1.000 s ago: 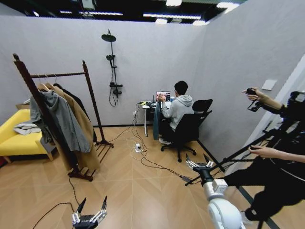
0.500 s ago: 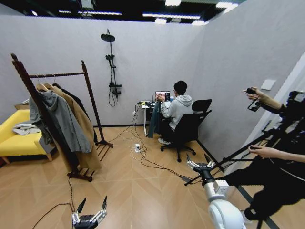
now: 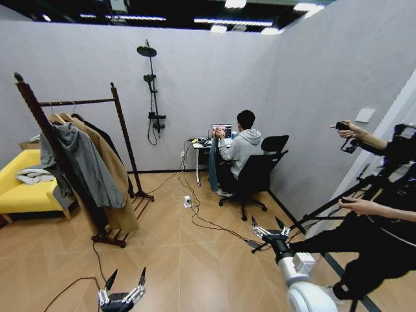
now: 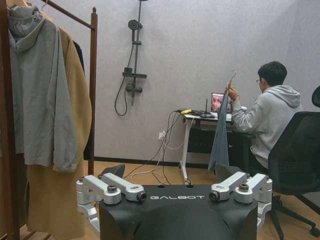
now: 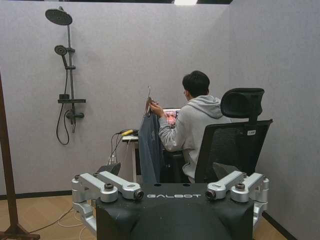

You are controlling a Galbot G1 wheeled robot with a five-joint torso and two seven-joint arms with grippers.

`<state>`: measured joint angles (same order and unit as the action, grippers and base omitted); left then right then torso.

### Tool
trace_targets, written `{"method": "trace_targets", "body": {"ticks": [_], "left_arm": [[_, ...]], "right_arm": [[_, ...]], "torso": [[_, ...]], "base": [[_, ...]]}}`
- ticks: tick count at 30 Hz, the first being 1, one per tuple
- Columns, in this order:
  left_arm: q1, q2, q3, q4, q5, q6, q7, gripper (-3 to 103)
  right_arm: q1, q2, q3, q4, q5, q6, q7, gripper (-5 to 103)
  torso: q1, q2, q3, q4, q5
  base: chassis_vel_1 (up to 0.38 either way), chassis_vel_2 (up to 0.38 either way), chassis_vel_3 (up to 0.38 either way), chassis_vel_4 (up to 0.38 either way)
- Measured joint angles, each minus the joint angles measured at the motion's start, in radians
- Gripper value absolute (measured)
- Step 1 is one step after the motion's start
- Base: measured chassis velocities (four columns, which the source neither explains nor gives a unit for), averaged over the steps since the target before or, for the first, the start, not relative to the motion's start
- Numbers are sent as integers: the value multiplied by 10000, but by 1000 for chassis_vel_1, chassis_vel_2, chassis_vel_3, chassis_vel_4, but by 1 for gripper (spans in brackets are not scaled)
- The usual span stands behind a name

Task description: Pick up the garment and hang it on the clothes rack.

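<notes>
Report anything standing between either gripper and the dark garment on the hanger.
Nothing upright does. Wooden floor with loose black cables lies between the left gripper, the right gripper and the dark garment, which a seated person holds.

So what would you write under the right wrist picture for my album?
Open right gripper faces a seated person holding up a dark garment on a hanger beside a desk.

A: Rack [image 3: 121, 127]?
B: Dark wood, smooth semi-gloss. Garment [image 5: 148, 150] limp matt cloth, metal hook.
A: Grippers?
B: Left gripper [image 3: 122, 288] matt black plastic, bare metal fingers. Floor [image 3: 195, 260] glossy wood.
</notes>
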<state>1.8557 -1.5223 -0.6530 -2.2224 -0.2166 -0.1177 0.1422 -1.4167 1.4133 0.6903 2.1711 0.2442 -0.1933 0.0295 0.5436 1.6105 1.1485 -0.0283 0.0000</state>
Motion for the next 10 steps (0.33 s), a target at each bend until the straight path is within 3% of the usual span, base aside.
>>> {"method": "trace_targets", "body": {"ticks": [10], "left_arm": [[0,0,0,0,0,0,0,100]], "right_arm": [[-193,79,-2,67,0,54,-92,100]], "torso": [[0,0,0,0,-1]], "base": [[0,0,0,0]]}}
